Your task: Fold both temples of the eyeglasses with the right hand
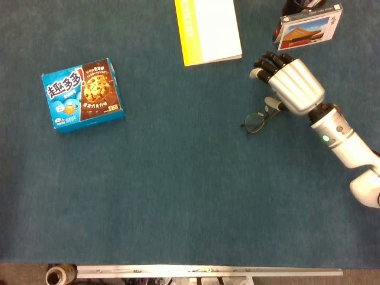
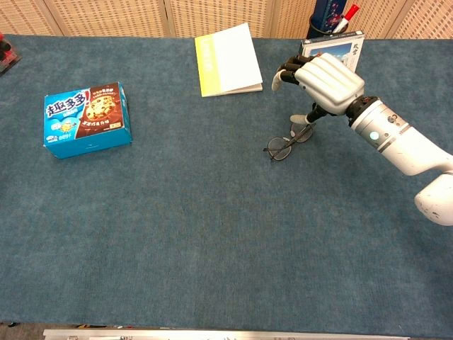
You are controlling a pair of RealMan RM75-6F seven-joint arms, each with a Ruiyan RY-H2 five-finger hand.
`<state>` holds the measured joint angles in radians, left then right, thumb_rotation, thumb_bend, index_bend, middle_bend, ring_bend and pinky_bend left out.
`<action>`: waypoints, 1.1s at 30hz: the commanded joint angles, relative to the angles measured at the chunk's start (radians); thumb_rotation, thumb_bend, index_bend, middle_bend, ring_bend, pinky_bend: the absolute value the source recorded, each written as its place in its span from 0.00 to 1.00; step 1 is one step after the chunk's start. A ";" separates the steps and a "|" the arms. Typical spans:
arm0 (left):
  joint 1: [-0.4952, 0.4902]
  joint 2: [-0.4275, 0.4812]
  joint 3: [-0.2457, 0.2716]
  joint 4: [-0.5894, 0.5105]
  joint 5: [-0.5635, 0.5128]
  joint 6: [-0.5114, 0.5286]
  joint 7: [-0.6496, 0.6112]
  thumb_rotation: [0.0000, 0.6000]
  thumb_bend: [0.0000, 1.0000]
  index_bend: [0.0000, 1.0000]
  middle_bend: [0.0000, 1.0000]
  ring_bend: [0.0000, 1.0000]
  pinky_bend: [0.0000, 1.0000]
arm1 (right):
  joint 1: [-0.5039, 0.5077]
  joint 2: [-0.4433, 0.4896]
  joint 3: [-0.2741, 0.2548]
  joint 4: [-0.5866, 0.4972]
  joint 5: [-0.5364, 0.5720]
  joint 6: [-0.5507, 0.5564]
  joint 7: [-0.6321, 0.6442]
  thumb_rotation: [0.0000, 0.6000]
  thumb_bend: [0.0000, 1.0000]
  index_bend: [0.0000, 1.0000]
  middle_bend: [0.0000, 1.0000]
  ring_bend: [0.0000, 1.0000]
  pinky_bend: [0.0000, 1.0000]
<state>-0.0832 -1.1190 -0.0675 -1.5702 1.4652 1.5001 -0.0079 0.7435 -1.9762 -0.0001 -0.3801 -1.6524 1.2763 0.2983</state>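
The dark thin-framed eyeglasses (image 1: 255,122) (image 2: 286,146) lie on the blue cloth right of centre. In the chest view one lens sits nearer and the other is partly under the thumb. My right hand (image 1: 294,86) (image 2: 327,81) hovers just behind and to the right of them, back upward, fingers bent forward and apart. Its thumb (image 1: 273,105) (image 2: 301,119) points down at the far end of the glasses; I cannot tell whether it touches them. Nothing is held. The temples are hard to make out. My left hand shows in neither view.
A blue cookie box (image 1: 83,94) (image 2: 87,118) lies at the far left. A yellow-edged white book (image 1: 208,29) (image 2: 226,58) sits behind centre. A picture box (image 1: 309,27) (image 2: 333,48) and a pen holder (image 2: 333,18) stand just behind my right hand.
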 commanded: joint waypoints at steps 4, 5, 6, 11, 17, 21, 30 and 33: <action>0.000 0.000 0.000 0.000 -0.001 -0.001 0.001 1.00 0.29 0.52 0.43 0.28 0.39 | 0.003 -0.002 0.003 -0.002 0.004 0.011 0.014 1.00 0.11 0.39 0.33 0.22 0.40; 0.000 0.000 0.000 0.000 -0.001 -0.002 0.001 1.00 0.29 0.52 0.43 0.28 0.39 | 0.003 -0.001 0.005 -0.005 0.005 0.014 0.018 1.00 0.11 0.39 0.33 0.22 0.40; -0.001 0.000 0.000 0.000 -0.001 -0.002 0.001 1.00 0.29 0.52 0.43 0.28 0.39 | 0.003 0.000 0.005 -0.008 0.006 0.017 0.020 1.00 0.11 0.39 0.33 0.22 0.40; -0.001 0.000 0.000 -0.001 -0.003 -0.003 0.002 1.00 0.29 0.52 0.43 0.28 0.39 | 0.002 0.008 0.004 -0.028 0.003 0.037 0.021 1.00 0.11 0.39 0.33 0.22 0.40; 0.000 0.000 0.000 -0.001 -0.002 -0.002 0.004 1.00 0.29 0.52 0.43 0.28 0.39 | -0.003 0.027 -0.004 -0.069 -0.008 0.069 0.013 1.00 0.11 0.39 0.33 0.22 0.40; -0.001 -0.001 0.000 -0.001 -0.002 -0.002 0.007 1.00 0.29 0.52 0.43 0.28 0.39 | -0.010 0.041 -0.009 -0.095 -0.015 0.084 -0.001 1.00 0.11 0.39 0.33 0.22 0.40; 0.000 -0.003 0.001 -0.004 -0.001 0.000 0.015 1.00 0.29 0.52 0.43 0.28 0.39 | -0.015 0.050 -0.009 -0.111 -0.013 0.077 -0.020 1.00 0.12 0.39 0.33 0.22 0.40; 0.001 -0.002 0.001 -0.004 -0.001 0.000 0.012 1.00 0.29 0.52 0.43 0.28 0.39 | -0.016 0.045 -0.010 -0.099 -0.012 0.070 -0.019 1.00 0.12 0.39 0.33 0.22 0.40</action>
<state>-0.0828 -1.1209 -0.0663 -1.5744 1.4646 1.5004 0.0046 0.7279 -1.9297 -0.0099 -0.4816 -1.6650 1.3481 0.2788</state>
